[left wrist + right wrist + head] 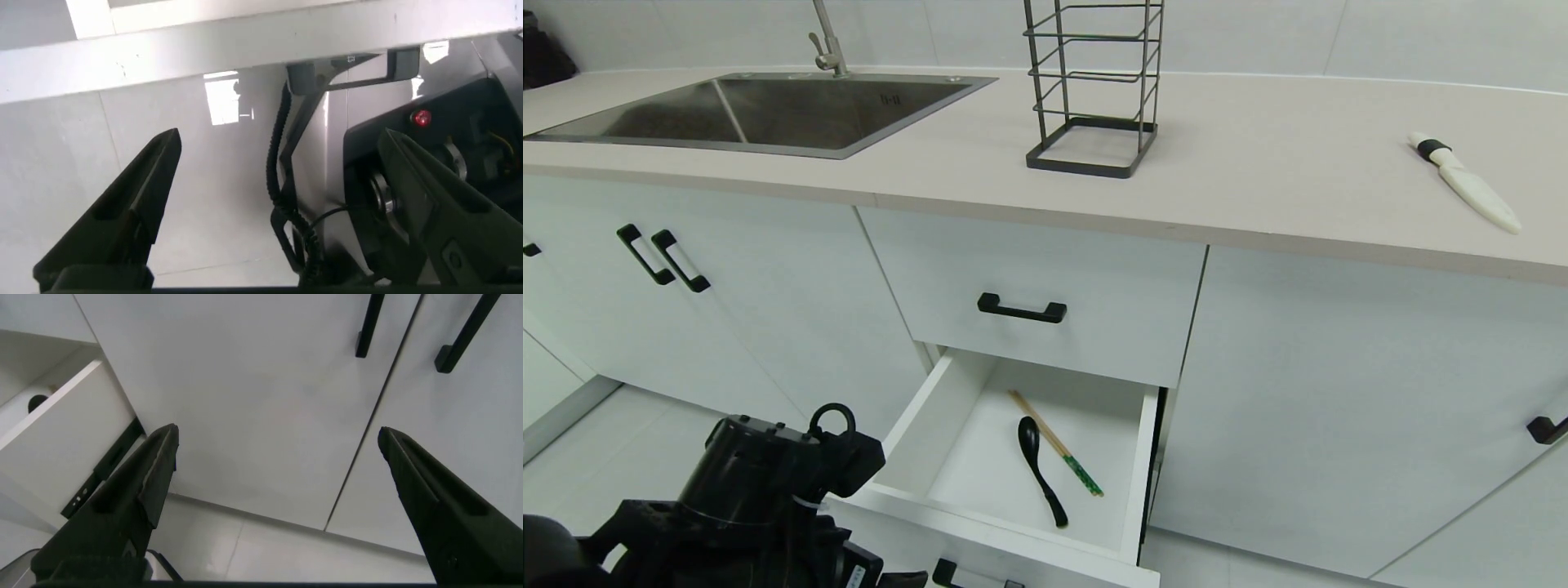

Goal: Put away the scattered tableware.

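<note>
1. The knife [1466, 181] lies on the counter [1258, 163] at the far right, its pointed end toward the front edge. It is well apart from the left arm [768, 490], which sits low by the near left corner of the open drawer [923, 425].
2. In the drawer a black spoon [1040, 469] lies close alongside a pair of chopsticks [1058, 445].
3. The right gripper [276, 431] hangs low before white cabinet doors [245, 392], with the drawer's side off to one edge.
4. Whether spoon and chopsticks touch cannot be told. The drawer's front is cut off at the frame's bottom. A dark spot above the drawer wall in the right wrist view is too small to name.
5. The left gripper [278, 135] has its 2 fingers spread wide over pale floor, with nothing between them. The right gripper is spread just as wide and grips nothing.
</note>
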